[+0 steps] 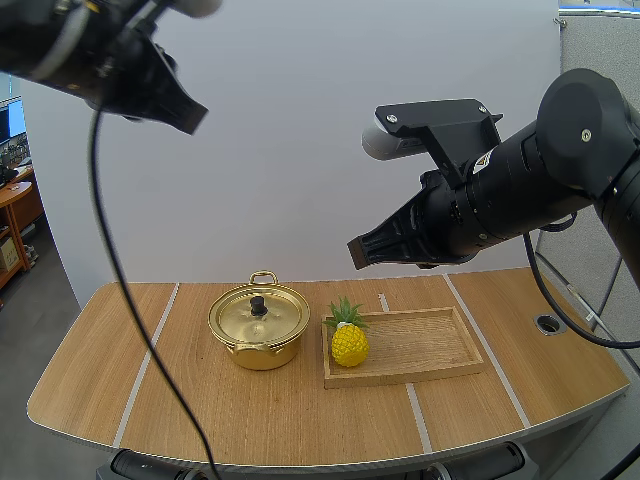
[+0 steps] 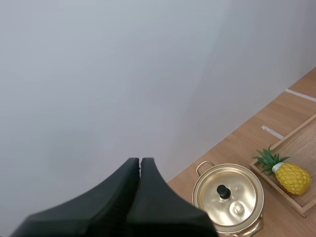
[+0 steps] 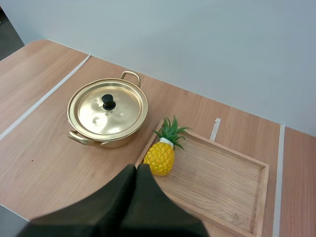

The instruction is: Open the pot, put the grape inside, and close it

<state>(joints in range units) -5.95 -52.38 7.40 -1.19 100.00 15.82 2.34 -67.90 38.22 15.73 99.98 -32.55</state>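
Overhead, nearest: my left gripper [image 1: 193, 118] and right gripper [image 1: 360, 252] hang closed, empty. Below sits the gold pot [image 1: 258, 335], lid [image 1: 240, 316] on. Beside it: toy pineapple [image 1: 349, 343], the only fruit, in the wooden tray [image 1: 430, 345]. Job done, I judge: draw back, arms raised, fingers opening.

1 pot [image 1: 259, 322], 1 pineapple [image 1: 349, 343], 1 tray [image 1: 432, 346]

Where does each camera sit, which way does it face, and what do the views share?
High view: behind and above the bases, facing forward and down over the table; left tool and right tool hang raised.
Left wrist view: on the left wrist, facing down past its shut tool to the pot.
Right wrist view: likewise, past its shut tool to the tray.
Shared by all: lidded pot, pineapple on the tray.
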